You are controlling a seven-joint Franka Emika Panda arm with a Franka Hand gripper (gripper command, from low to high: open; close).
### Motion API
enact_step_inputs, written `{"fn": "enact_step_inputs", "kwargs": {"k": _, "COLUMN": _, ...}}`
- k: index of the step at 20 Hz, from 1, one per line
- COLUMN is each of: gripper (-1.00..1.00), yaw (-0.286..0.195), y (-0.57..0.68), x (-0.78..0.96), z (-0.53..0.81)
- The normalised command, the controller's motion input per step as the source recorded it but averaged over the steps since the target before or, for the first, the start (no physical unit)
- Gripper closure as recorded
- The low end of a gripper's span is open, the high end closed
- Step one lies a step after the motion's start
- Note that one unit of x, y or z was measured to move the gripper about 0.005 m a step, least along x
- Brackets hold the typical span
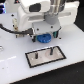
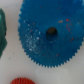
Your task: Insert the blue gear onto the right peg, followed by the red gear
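Note:
The blue gear (image 2: 50,32) is a wide bright-blue toothed disc with a dark centre hole, and it lies flat on the white table. In the exterior view the blue gear (image 1: 44,37) sits right under my gripper (image 1: 45,34), whose fingers stand apart on either side of it, above it and holding nothing. The red gear (image 2: 21,81) shows only as a toothed rim next to the blue gear. The grey black-rimmed plate (image 1: 59,54) lies nearer the camera, with the right peg (image 1: 50,50) and its twin (image 1: 36,54) upright and bare. No fingertips show in the wrist view.
A dark teal piece (image 2: 2,30) lies beside the blue gear at the edge of the wrist view. The white arm (image 1: 30,15) fills the upper part of the exterior view. The white table (image 1: 15,62) runs on past the plate.

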Motion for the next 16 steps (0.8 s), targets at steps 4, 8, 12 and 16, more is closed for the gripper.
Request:
{"fn": "enact_step_inputs", "kwargs": {"k": 4, "gripper": 1.0, "yaw": 0.0, "y": 0.01, "x": -0.13, "z": -0.04}}
{"fn": "enact_step_inputs", "kwargs": {"k": 8, "gripper": 1.0, "yaw": 0.0, "y": 0.0, "x": -0.04, "z": 0.01}}
{"fn": "enact_step_inputs", "kwargs": {"k": 12, "gripper": 1.0, "yaw": 0.0, "y": 0.01, "x": 0.09, "z": 0.35}}
{"fn": "enact_step_inputs", "kwargs": {"k": 16, "gripper": 1.0, "yaw": 0.0, "y": 0.03, "x": 0.18, "z": 0.42}}
